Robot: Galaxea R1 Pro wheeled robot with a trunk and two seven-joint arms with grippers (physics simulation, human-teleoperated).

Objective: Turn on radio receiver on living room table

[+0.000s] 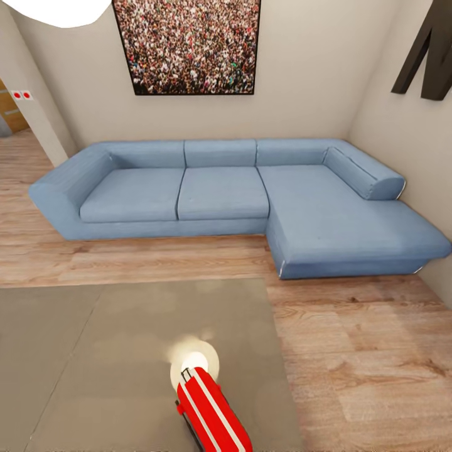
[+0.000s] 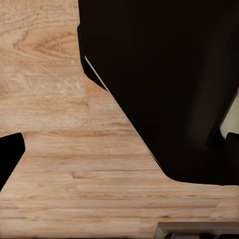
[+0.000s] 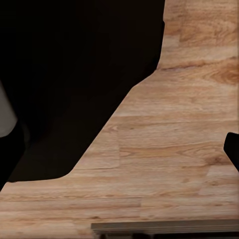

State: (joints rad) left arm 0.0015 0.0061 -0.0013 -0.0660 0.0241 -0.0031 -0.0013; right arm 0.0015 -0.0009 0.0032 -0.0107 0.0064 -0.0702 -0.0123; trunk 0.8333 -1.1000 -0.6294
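Note:
The red radio receiver (image 1: 211,409) with white stripes lies on the grey table (image 1: 94,358) near its right side, at the bottom of the head view, partly cut off by the frame edge. A bright lamp reflection sits on the tabletop just beyond it. In the left wrist view, my left gripper (image 2: 119,154) hangs over the wood floor with one dark finger (image 2: 10,154) far out at the frame edge, open and empty. My right gripper (image 3: 119,154) looks the same, with a finger (image 3: 233,149) at the edge. Dark robot body hides part of both wrist views.
A blue L-shaped sofa (image 1: 238,194) stands against the far wall beyond the table, under a crowd photo (image 1: 188,44). Light wood floor (image 1: 364,351) runs between table and sofa and to the right. A white pendant lamp (image 1: 69,9) hangs at the upper left.

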